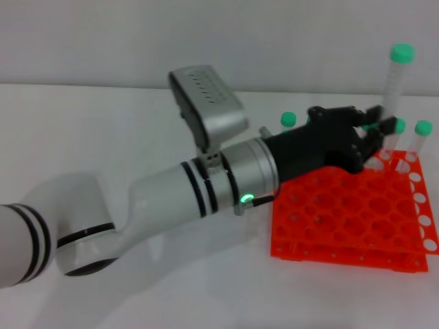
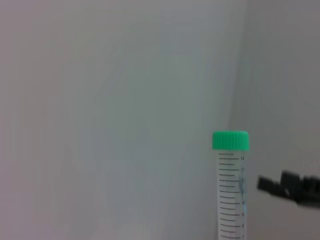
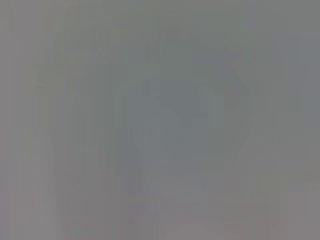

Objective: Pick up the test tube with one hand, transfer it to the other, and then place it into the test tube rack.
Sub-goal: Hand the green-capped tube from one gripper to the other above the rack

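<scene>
The test tube (image 1: 394, 86) is held upright over the far right corner of the test tube rack (image 1: 350, 212), its green cap (image 1: 402, 53) well above the rack, its lower part gripped by the left end effector (image 1: 381, 133), whose black fingers are closed around it. The left arm (image 1: 171, 199) is stretched across the white bench (image 1: 103, 123) from the left, its wrist held well above the table at the rack's left edge. Other green-capped tubes (image 1: 421, 137) are seen standing in the rack's far row. In the left wrist view, the tube's cap (image 2: 230, 140) and printed scale are shown against a plain wall, details lost in the head view. The right end effector is seen only at the right edge of the left wrist view; its wrist view gives only a featureless grey.
</scene>
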Tool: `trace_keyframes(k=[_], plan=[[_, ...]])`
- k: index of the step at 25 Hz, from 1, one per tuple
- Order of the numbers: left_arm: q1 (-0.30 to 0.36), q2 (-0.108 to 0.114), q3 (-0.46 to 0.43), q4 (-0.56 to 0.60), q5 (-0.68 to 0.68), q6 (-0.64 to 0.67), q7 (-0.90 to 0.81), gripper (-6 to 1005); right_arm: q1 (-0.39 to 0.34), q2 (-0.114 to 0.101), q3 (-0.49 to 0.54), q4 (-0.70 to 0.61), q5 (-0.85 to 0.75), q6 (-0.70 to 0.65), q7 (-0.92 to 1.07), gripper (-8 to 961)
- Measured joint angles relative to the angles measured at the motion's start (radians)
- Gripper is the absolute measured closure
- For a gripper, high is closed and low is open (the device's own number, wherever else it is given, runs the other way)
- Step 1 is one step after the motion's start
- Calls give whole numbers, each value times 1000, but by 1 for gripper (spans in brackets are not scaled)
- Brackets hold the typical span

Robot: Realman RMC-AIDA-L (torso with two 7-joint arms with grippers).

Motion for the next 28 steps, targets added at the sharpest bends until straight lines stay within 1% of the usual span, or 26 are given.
trace_keyframes(k=[2, 3, 5, 7, 10, 17, 22, 28], plan=[[-14, 0, 0, 13, 31, -31, 0, 770, 20, 2, -3, -49, -61, 46, 29, 145], [-22, 0, 0, 20, 47, -51, 0, 770, 32, 9, -12, -80, -93, 57, 49, 146], [-41, -1, 0, 34, 72, -92, 1, 768, 52, 17, -38, -117, -126, 62, 74, 150], [-54, -1, 0, 41, 91, -122, 2, 766, 80, 21, -87, -140, -147, 60, 95, 153], [-62, -1, -1, 43, 105, -136, 4, 764, 123, 21, -150, -146, -165, 53, 107, 158], [-60, 0, -8, 43, 108, -138, 5, 758, 187, 30, -189, -149, -206, 50, 130, 169], [-58, 0, -9, 39, 109, -139, 15, 754, 207, 33, -222, -149, -208, 50, 144, 178], [-55, 0, -10, 40, 107, -135, 30, 749, 219, 48, -247, -150, -210, 42, 146, 188]])
